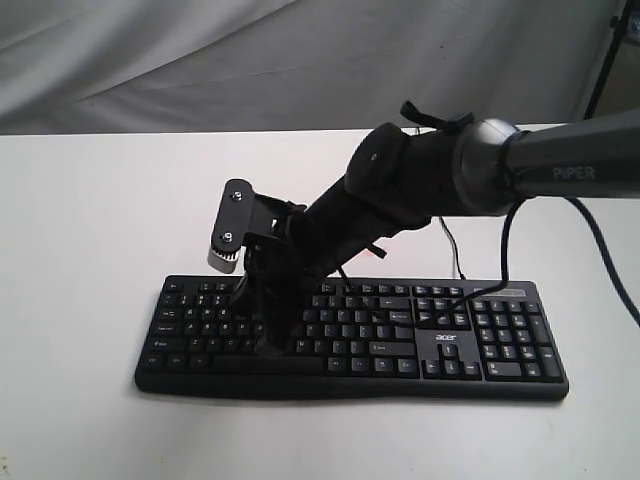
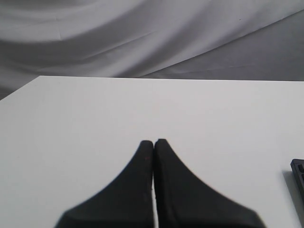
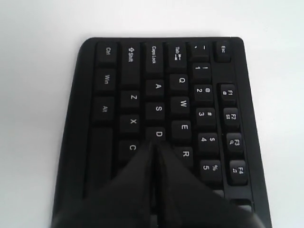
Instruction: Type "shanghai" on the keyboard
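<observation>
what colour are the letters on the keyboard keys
White, on the black keyboard; clearest in the right wrist view.

My right arm [image 1: 560, 165] comes in from the right edge of the exterior view, high in the frame, with its grey-collared forearm running almost level toward the middle. At the bulky black joint [image 1: 385, 165] just right of centre it bends. The next link slopes down and to the left, ending at the wrist in the centre-left. There the right gripper [image 1: 268, 338] points steeply downward with its jaws pressed together. In the right wrist view its two black fingers [image 3: 137, 171] meet in one narrow tip at lower centre. My left gripper [image 2: 153, 141] sits at bottom centre of its own wrist view. Its jaws are closed too, with the fingers touching along their inner edges.
</observation>
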You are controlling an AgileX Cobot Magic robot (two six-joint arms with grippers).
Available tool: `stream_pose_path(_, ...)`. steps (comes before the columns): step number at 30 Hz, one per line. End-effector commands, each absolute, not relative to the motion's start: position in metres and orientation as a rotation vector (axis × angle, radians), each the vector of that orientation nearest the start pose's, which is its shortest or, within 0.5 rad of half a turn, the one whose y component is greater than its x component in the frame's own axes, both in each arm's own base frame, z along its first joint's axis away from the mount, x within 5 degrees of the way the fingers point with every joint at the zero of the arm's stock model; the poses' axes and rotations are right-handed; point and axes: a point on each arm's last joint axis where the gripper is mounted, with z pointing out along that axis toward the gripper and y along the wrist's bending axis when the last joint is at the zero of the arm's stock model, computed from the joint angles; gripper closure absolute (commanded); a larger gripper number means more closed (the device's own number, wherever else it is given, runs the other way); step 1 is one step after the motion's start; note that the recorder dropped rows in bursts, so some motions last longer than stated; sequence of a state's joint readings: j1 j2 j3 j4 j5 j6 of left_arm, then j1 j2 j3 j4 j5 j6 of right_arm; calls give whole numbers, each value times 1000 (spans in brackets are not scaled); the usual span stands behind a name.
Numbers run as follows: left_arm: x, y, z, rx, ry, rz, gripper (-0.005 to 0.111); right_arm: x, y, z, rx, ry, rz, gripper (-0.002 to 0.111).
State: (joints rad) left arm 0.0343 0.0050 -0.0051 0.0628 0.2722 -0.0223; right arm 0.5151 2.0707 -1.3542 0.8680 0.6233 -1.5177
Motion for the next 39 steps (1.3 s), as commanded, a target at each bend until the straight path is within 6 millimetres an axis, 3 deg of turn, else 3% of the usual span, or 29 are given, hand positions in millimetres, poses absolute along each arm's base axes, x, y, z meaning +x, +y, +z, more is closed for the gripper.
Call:
stream_pose_path(1,55,3,189,-7,1749,63,106,348,252,153,-1587,1958,489,108)
stream_pose_path(24,55,3,189,-7,1749,63,106,339,276,157,-1555,1919,461,108)
stream_pose_path(39,55,3,189,-7,1749,63,106,368,307,141,-1581,1913,583,108)
